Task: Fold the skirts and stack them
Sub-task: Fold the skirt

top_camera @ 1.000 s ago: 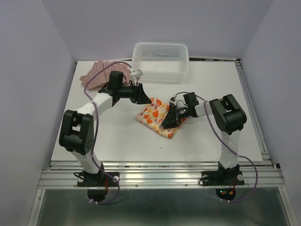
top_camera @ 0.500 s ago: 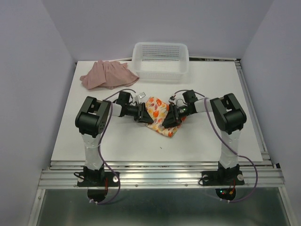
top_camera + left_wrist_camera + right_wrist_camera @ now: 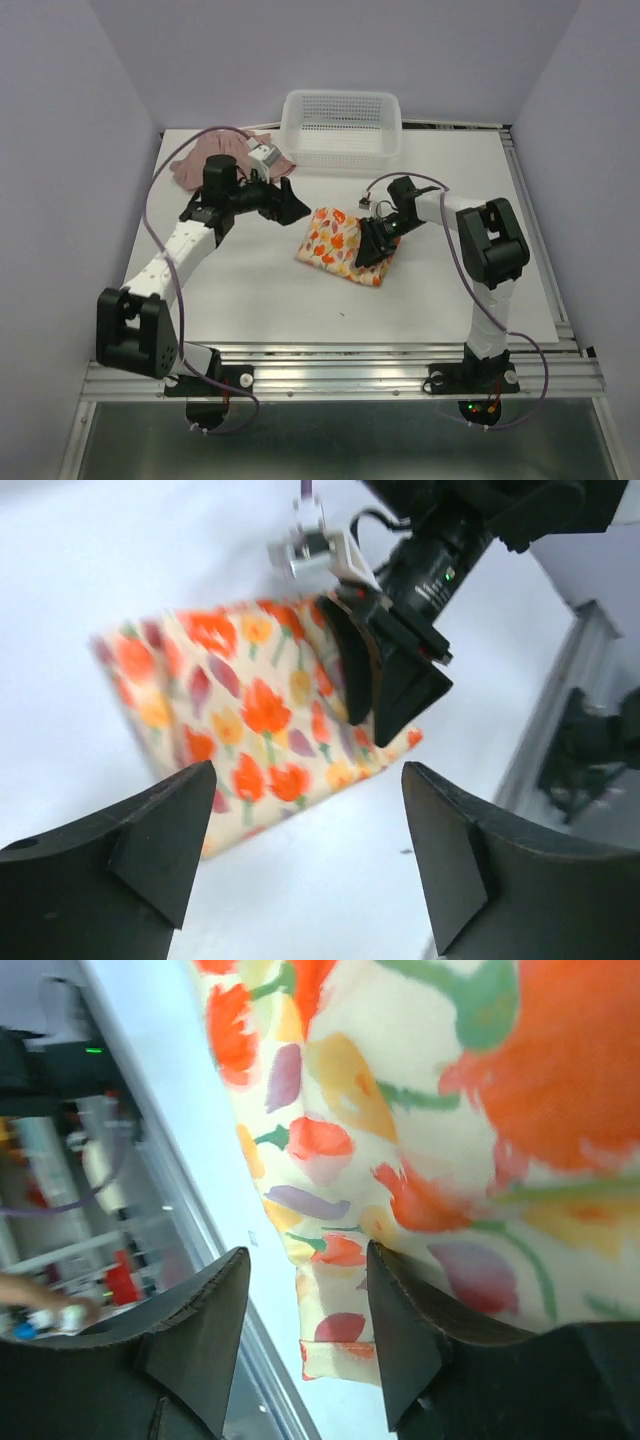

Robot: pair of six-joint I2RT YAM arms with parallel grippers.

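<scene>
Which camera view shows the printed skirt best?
The top external view: the printed skirt shows its whole folded outline, except where the right hand covers one edge. The left wrist view shows most of it, partly behind the right hand. The right wrist view shows only a close patch of print.

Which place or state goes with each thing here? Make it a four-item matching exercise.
Things:
1. printed skirt
2. pink skirt
3. white mesh basket
4. left gripper

Place or state:
A. at the far edge of the table, near its middle
B. jaws wide apart, holding nothing
C. bunched heap at the far left corner
D. folded, lying mid-table

Pairs: 1-D, 2-C, 3-A, 4-B
</scene>
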